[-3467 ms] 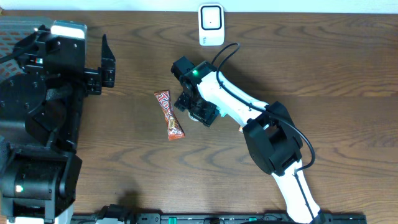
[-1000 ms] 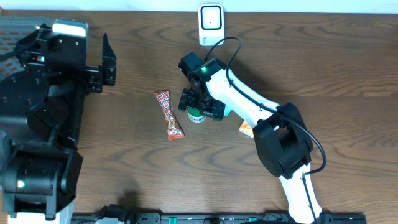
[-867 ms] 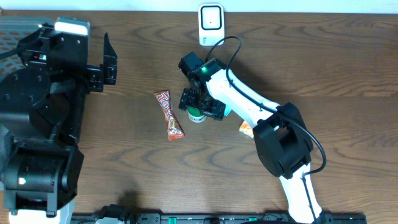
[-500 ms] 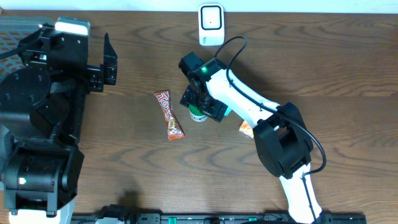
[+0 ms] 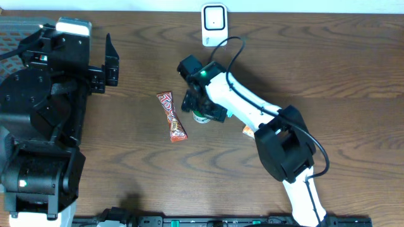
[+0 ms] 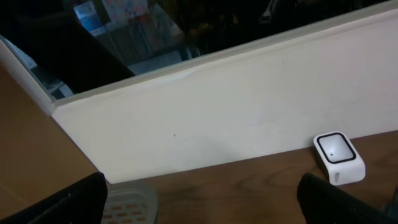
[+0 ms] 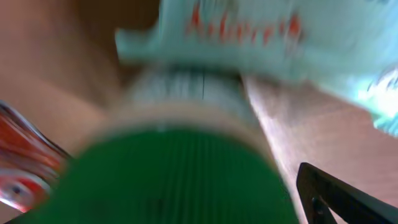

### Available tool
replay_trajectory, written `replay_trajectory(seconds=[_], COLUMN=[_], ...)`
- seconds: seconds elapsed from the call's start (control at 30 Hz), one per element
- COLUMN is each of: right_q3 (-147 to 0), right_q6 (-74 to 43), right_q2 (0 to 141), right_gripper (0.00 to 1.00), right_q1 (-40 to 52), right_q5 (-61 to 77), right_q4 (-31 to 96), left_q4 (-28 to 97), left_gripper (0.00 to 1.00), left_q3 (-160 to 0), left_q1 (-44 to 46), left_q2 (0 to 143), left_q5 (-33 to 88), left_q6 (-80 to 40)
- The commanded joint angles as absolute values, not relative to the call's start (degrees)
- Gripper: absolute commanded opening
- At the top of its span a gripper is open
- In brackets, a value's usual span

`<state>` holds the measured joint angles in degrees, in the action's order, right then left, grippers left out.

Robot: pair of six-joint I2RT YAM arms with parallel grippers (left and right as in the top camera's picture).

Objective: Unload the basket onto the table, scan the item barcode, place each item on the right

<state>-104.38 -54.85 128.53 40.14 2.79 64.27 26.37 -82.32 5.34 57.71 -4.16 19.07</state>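
Observation:
A small white bottle with a green ribbed cap (image 5: 201,117) stands mid-table. In the right wrist view the green cap (image 7: 180,180) fills the bottom, blurred and very close, with dark printed lines on the white body (image 7: 186,84) above it. My right gripper (image 5: 203,108) hangs over the bottle, open, its jaws either side of the cap; only one finger (image 7: 336,198) shows. The white barcode scanner (image 5: 214,25) stands at the far edge and also shows as the scanner (image 6: 339,155) in the left wrist view. My left gripper (image 5: 107,63) stays open at the far left, holding nothing.
A red candy bar (image 5: 172,116) lies just left of the bottle. A teal packet (image 7: 280,43) lies behind the bottle, and an orange packet (image 5: 249,130) sits under the right arm. A grey perforated basket (image 6: 127,202) is at the table's left end, against the white wall.
My right gripper has shifted slightly left and turned over the green-capped bottle, which has stayed in place. The left arm has not moved.

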Motion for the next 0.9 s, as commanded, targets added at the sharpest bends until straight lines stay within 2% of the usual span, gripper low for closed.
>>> replay_trajectory(seconds=[0.0,0.27,0.43,0.5,0.63,0.87], right_q3=[-104.1,-104.1,-104.3,-104.4,-106.2,-111.8], right_q6=[-47.0,-36.7,-35.9,-35.8,-35.7,-45.3], right_q2=[126.8,126.8,126.7,126.7,126.7,126.7], right_gripper=[0.9,0.87,0.86,0.88,0.98,0.99], right_q1=[41.4,42.1,42.1,42.1,42.1,41.4], right_q5=[2.0,2.0,2.0,2.0,2.8,6.4], right_q4=[65.6,68.3,71.2,72.1,73.3,73.0], left_q4=[25.9,25.9,25.9,25.9,25.9,25.9], left_gripper=[0.98,0.98,0.98,0.98,0.98,0.98], left_q3=[-81.8,-81.8,-81.8,-81.8,-81.8,-81.8], left_q1=[5.0,5.0,5.0,5.0,5.0,5.0], left_q2=[57.6,57.6,57.6,57.6,57.6,57.6], left_q5=[-3.4,-3.4,-3.4,-3.4,-3.4,-3.4], left_q6=[18.1,18.1,18.2,18.1,18.1,18.1])
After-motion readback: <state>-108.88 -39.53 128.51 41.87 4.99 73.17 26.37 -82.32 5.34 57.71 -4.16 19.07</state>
